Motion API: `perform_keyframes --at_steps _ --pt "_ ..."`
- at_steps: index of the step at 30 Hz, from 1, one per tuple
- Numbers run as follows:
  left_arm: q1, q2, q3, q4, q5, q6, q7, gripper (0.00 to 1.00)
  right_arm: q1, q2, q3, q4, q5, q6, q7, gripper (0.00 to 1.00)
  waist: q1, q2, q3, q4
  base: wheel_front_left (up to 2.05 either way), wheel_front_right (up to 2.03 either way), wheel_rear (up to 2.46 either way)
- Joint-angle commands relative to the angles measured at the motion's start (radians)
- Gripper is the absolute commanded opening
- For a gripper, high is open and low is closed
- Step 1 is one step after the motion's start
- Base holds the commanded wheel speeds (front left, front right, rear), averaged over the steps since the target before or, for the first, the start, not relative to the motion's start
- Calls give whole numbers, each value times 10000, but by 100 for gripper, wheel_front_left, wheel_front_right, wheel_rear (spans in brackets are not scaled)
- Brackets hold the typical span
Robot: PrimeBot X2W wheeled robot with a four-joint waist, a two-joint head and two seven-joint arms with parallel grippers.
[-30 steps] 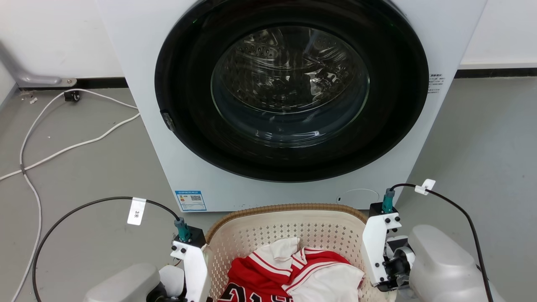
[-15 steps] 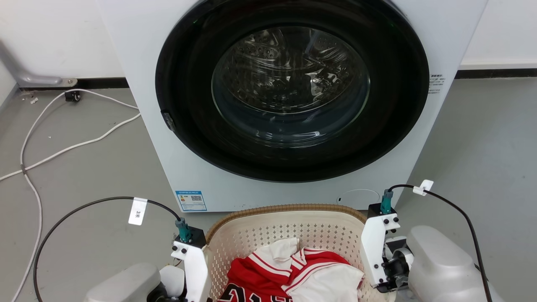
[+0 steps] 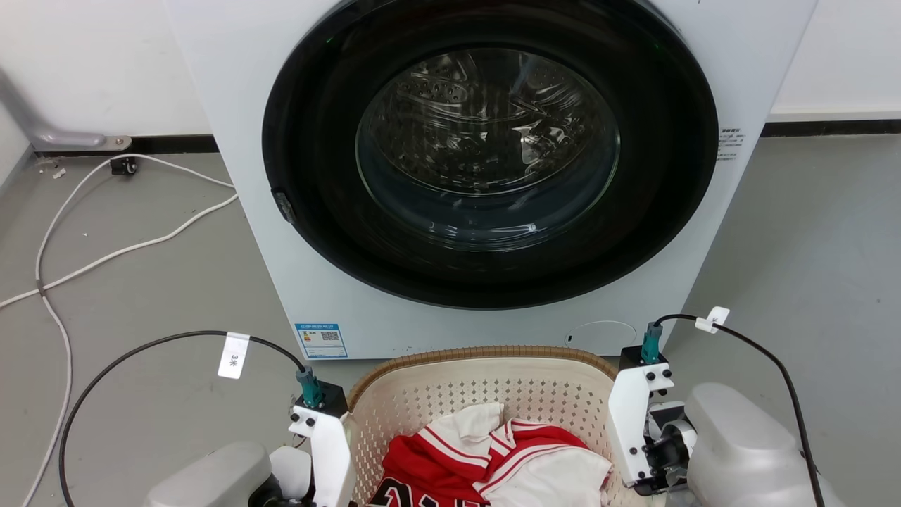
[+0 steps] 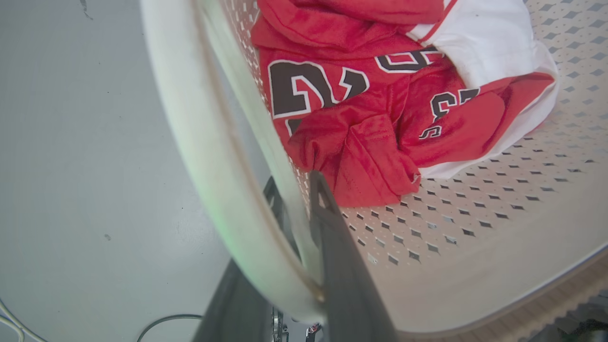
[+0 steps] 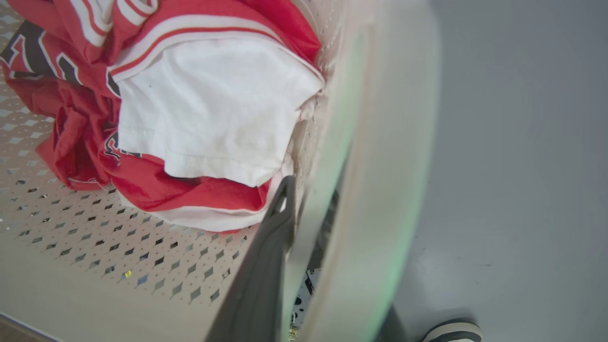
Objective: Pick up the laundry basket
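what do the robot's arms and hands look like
Both forearms are smooth pale-grey shells: left forearm, right forearm. Each wrist carries a white bracket with black screws, topped by a teal plug feeding a looping black cable with a small white tag. The left hand and right hand each have two long, flat, dark grey fingers.

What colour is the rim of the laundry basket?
The laundry basket rim is brown, woven-looking; the head view shows it best.

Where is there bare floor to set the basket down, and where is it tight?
Bare grey floor right of the washer, and a patch left of it between the white cables and the black cable. Tight between washer and laundry basket.
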Motion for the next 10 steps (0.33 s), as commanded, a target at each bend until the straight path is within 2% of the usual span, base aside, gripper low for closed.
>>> perform_keyframes --at_steps 1,10 --pt "95 -150 -20 -103 60 -145 3 0 -5 24 40 -34 67 28 -26 0 0 -1 2 -10 0 0 0" --pt "-111 -198 -20 -119 -10 -145 15 0 -193 31 119 20 197 28 -71 0 0 -1 42 -23 0 0 0"
